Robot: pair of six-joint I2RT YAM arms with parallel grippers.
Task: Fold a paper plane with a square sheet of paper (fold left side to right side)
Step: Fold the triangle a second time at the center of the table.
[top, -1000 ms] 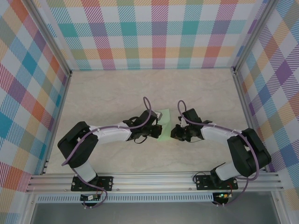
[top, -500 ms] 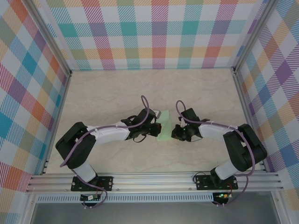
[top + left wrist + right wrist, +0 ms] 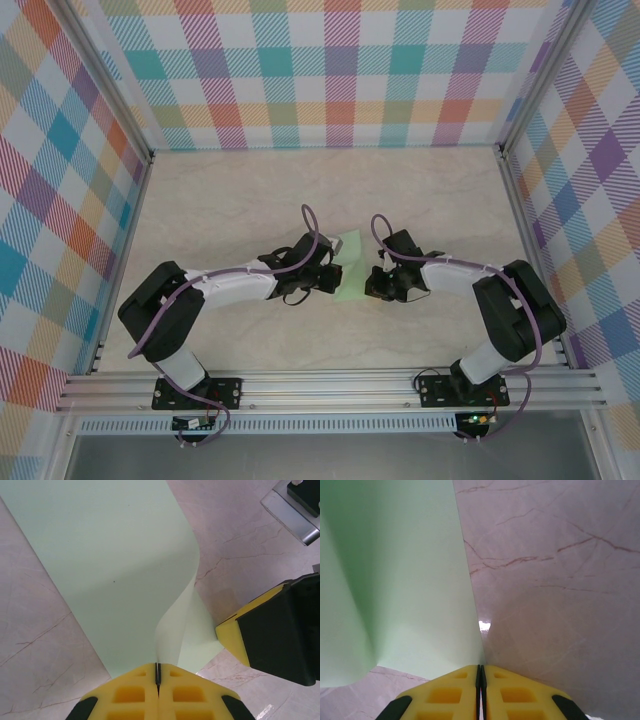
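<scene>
The square sheet of paper is pale mint green and lies mid-table between both arms, its left side lifted and curling over. In the left wrist view the sheet bends up in a loop, and my left gripper is shut on its raised edge. From the top, that left gripper sits at the sheet's left side. My right gripper is at the right side; in its wrist view the right gripper is slightly open at the edge of the sheet. A paper plane is out of view.
The marble tabletop is boxed in by checkered walls at the back and sides. An aluminium rail runs along the near edge. A yellow fingertip of the right gripper sits close beside the left gripper.
The right arm has drawn in slightly to the left, toward the sheet. The left gripper has shifted a little to the left with the paper edge. The left jaws stay shut, the right ones slightly open.
</scene>
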